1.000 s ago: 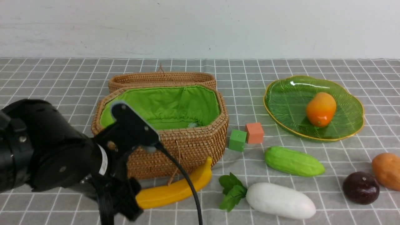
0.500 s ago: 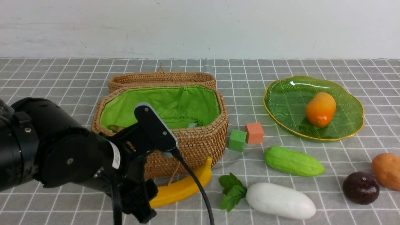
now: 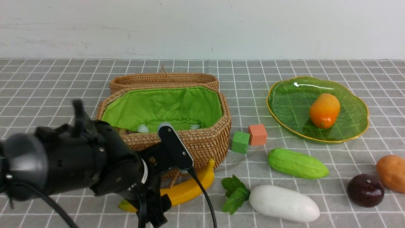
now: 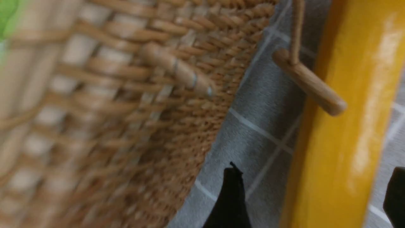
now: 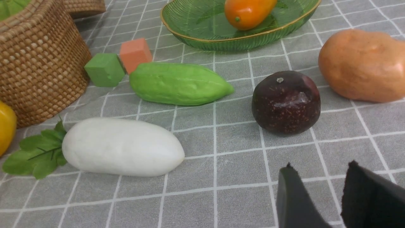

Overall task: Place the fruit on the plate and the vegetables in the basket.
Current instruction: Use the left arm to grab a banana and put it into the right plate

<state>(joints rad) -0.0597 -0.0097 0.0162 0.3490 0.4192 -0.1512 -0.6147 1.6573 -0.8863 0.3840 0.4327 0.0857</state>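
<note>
A yellow banana [image 3: 186, 190] lies on the cloth against the front of the wicker basket [image 3: 205, 145]. My left gripper [image 4: 313, 196] is open and straddles the banana [image 4: 341, 126], with a gap on each side. An orange mango [image 3: 324, 110] rests on the green plate [image 3: 284, 101]. A dark round fruit [image 5: 286, 102] sits just ahead of my right gripper [image 5: 329, 196], which is open and empty and out of the front view. The cucumber [image 3: 297, 163], radish [image 3: 283, 202] and potato [image 3: 392, 172] lie on the cloth.
A green cube [image 3: 240, 142] and an orange cube [image 3: 258, 134] stand between basket and plate. The basket's lid [image 3: 164, 80] leans behind it. Its wooden toggle [image 4: 308, 84] hangs on a string against the banana.
My left arm has swung right and down along the basket's front onto the banana. Its jaws have opened wider.
</note>
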